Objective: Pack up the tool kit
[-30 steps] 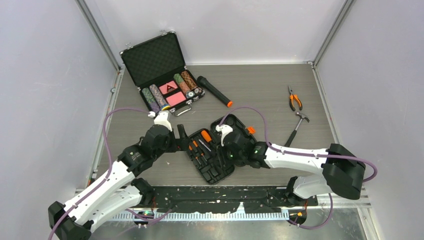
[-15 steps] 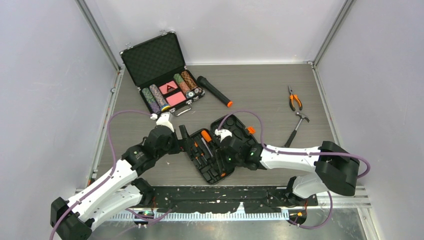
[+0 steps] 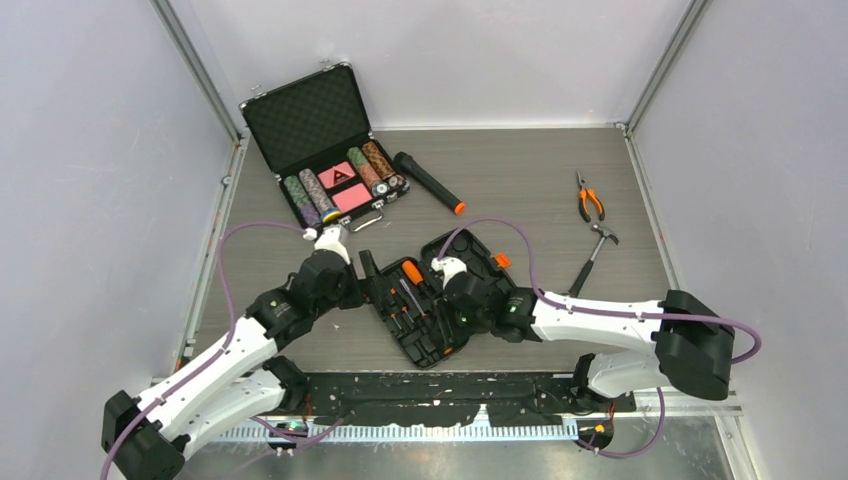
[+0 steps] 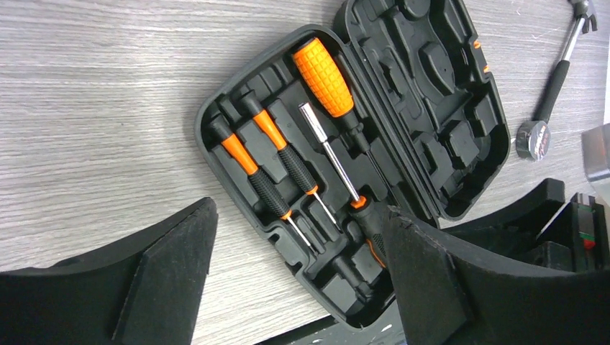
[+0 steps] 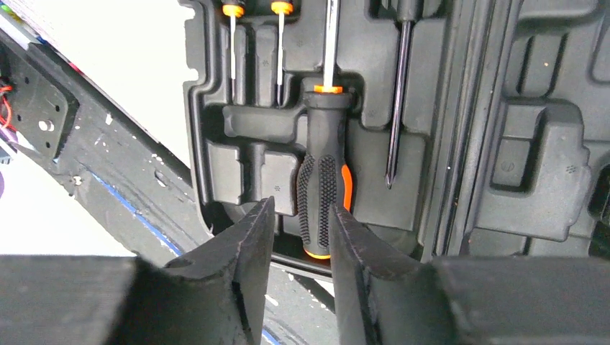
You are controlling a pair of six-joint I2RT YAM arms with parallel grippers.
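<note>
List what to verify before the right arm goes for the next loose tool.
1. Tool kit case open and flat on the table: ok.
2. Black-handled screwdriver lying in its moulded slot: ok.
3. Right gripper clear of that handle: cannot tell. Its fingers are narrowly apart just over the handle's end.
4. Left gripper empty and out of the way: ok. It is wide open above the case and holds nothing.
5. All tools packed: not ok. The hammer and pliers lie on the table to the right, outside the case.
6. Lid-half slots free: ok.
</note>
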